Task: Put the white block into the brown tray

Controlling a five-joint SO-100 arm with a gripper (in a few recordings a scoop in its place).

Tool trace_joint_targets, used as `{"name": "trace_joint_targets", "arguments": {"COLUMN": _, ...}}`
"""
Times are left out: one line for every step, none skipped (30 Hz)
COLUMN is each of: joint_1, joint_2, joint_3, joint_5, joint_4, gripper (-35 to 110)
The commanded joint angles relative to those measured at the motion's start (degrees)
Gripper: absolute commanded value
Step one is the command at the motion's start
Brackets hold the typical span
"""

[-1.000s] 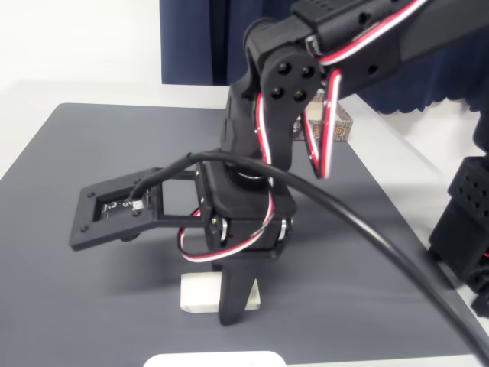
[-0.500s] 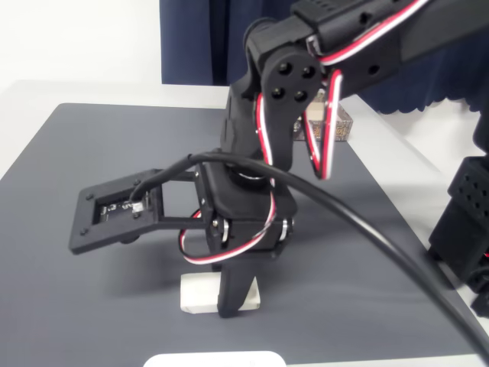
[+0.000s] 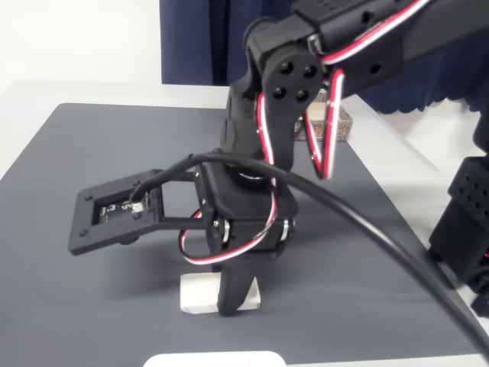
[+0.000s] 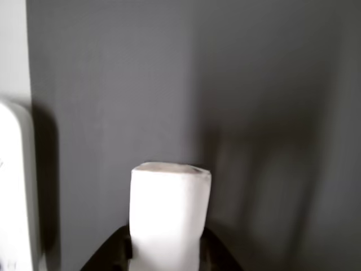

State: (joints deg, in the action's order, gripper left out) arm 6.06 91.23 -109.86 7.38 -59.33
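The white block (image 3: 197, 294) lies on the dark grey mat (image 3: 92, 306) near its front edge. My gripper (image 3: 229, 302) points straight down over it, and one black finger covers the block's right part. In the wrist view the white block (image 4: 169, 209) stands between the two dark fingertips (image 4: 119, 249), which press against its left and right sides; the gripper (image 4: 164, 254) is shut on it. The block rests on the mat. A corner of the brown tray (image 3: 341, 126) with its patterned wall peeks out behind the arm at the back right.
A wider smooth white rounded object (image 3: 214, 359) sits at the front edge, close below the block, and shows at the left edge as the white object (image 4: 11, 186) in the wrist view. Black arm base parts (image 3: 466, 222) stand at the right. A thick black cable (image 3: 367, 229) sweeps across.
The finger over the block has shifted slightly left and closed in on it. The block itself has not moved.
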Motion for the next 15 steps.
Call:
{"name": "trace_joint_targets", "arguments": {"joint_1": 2.7, "joint_2": 7.2, "joint_3": 0.8, "joint_5": 0.8, "joint_4": -1.8, "gripper": 18}}
{"name": "trace_joint_targets", "arguments": {"joint_1": 3.7, "joint_2": 8.7, "joint_3": 0.6, "joint_5": 1.2, "joint_4": -3.3, "gripper": 18}}
{"name": "trace_joint_targets", "arguments": {"joint_1": 4.7, "joint_2": 10.5, "joint_3": 0.5, "joint_5": 1.5, "joint_4": -4.8, "gripper": 17}}
{"name": "trace_joint_targets", "arguments": {"joint_1": 5.9, "joint_2": 12.3, "joint_3": 0.4, "joint_5": 1.8, "joint_4": -6.2, "gripper": 17}}
{"name": "trace_joint_targets", "arguments": {"joint_1": 7.2, "joint_2": 14.2, "joint_3": 0.4, "joint_5": 2.5, "joint_4": -7.5, "gripper": 17}}
{"name": "trace_joint_targets", "arguments": {"joint_1": 8.6, "joint_2": 16.0, "joint_3": 0.4, "joint_5": 3.5, "joint_4": -8.5, "gripper": 17}}
{"name": "trace_joint_targets", "arguments": {"joint_1": 10.2, "joint_2": 17.8, "joint_3": 0.4, "joint_5": 4.2, "joint_4": -9.8, "gripper": 17}}
{"name": "trace_joint_targets", "arguments": {"joint_1": 11.9, "joint_2": 19.3, "joint_3": 0.5, "joint_5": 5.0, "joint_4": -10.7, "gripper": 17}}
{"name": "trace_joint_targets", "arguments": {"joint_1": 13.4, "joint_2": 20.7, "joint_3": 0.9, "joint_5": 6.1, "joint_4": -11.9, "gripper": 17}}
{"name": "trace_joint_targets", "arguments": {"joint_1": 14.8, "joint_2": 21.4, "joint_3": 1.6, "joint_5": 7.0, "joint_4": -13.4, "gripper": 17}}
{"name": "trace_joint_targets", "arguments": {"joint_1": 16.1, "joint_2": 22.1, "joint_3": 2.2, "joint_5": 7.9, "joint_4": -14.5, "gripper": 17}}
{"name": "trace_joint_targets", "arguments": {"joint_1": 17.3, "joint_2": 22.4, "joint_3": 2.9, "joint_5": 8.8, "joint_4": -15.6, "gripper": 17}}
{"name": "trace_joint_targets", "arguments": {"joint_1": 18.4, "joint_2": 22.5, "joint_3": 3.6, "joint_5": 9.8, "joint_4": -16.8, "gripper": 17}}
{"name": "trace_joint_targets", "arguments": {"joint_1": 19.5, "joint_2": 22.8, "joint_3": 4.2, "joint_5": 10.3, "joint_4": -17.8, "gripper": 17}}
{"name": "trace_joint_targets", "arguments": {"joint_1": 20.6, "joint_2": 23.6, "joint_3": 4.3, "joint_5": 10.5, "joint_4": -18.0, "gripper": 16}}
